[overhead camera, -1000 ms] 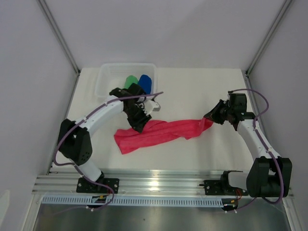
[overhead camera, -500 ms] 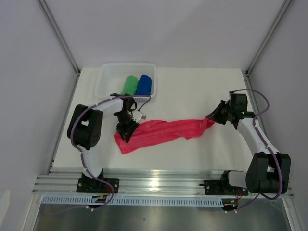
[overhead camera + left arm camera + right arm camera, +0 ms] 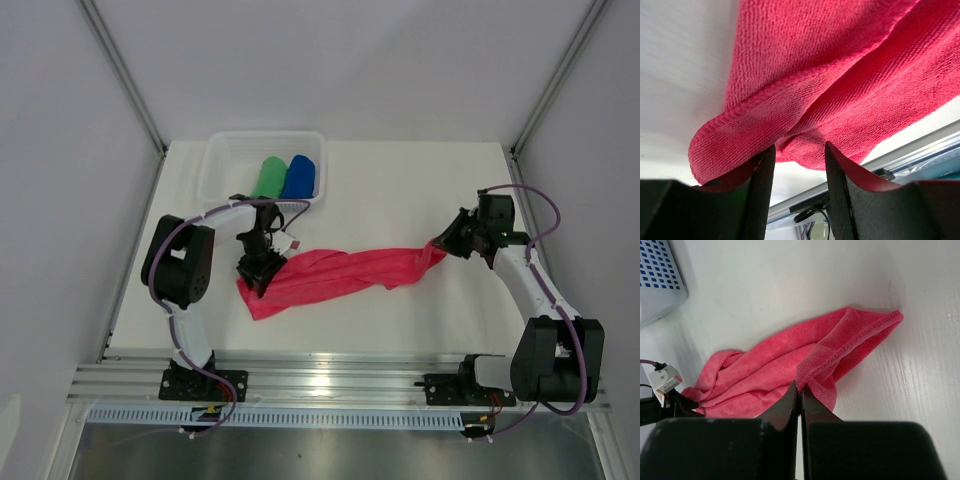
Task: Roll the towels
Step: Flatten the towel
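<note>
The pink-red towel lies stretched and bunched across the table's middle. My right gripper is shut on its right end, pinching a hemmed fold between the fingertips. My left gripper is open at the towel's left end; its fingers straddle a fold of the cloth without closing on it. The green towel and the blue towel sit rolled in the white mesh basket at the back left.
The basket's corner shows in the right wrist view. An aluminium rail runs along the table's near edge. White walls close in both sides and the back.
My left arm has swung back from near the basket and come down onto the towel's left end. My right gripper has held still on the right end.
</note>
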You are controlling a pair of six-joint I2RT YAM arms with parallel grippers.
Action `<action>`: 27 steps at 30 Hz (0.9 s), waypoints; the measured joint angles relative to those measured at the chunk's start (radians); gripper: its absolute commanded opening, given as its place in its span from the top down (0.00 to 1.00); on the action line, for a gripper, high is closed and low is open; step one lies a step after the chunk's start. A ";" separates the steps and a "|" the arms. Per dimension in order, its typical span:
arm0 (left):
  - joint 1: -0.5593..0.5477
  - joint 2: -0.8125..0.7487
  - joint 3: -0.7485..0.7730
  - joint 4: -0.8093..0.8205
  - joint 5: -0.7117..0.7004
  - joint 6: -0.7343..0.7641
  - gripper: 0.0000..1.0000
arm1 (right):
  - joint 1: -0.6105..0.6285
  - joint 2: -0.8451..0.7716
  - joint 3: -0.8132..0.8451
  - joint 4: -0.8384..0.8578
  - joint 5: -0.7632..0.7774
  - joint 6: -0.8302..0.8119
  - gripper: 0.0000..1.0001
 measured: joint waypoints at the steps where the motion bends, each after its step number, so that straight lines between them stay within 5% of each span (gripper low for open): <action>1: 0.000 0.000 0.000 0.000 -0.004 -0.002 0.52 | 0.000 0.000 0.000 0.000 0.000 0.000 1.00; 14: 0.005 0.001 -0.003 -0.038 0.094 -0.004 0.97 | -0.007 0.015 0.000 -0.003 0.025 -0.017 1.00; 16: 0.006 0.001 -0.003 -0.049 0.096 0.000 0.91 | -0.012 0.015 0.000 -0.004 0.025 -0.018 1.00; 19: 0.008 0.000 -0.013 -0.047 0.076 0.007 0.65 | -0.021 0.015 0.001 -0.003 0.026 -0.019 1.00; 27: 0.011 0.000 -0.027 -0.022 -0.024 0.009 0.65 | -0.036 0.017 0.002 -0.002 0.023 -0.026 1.00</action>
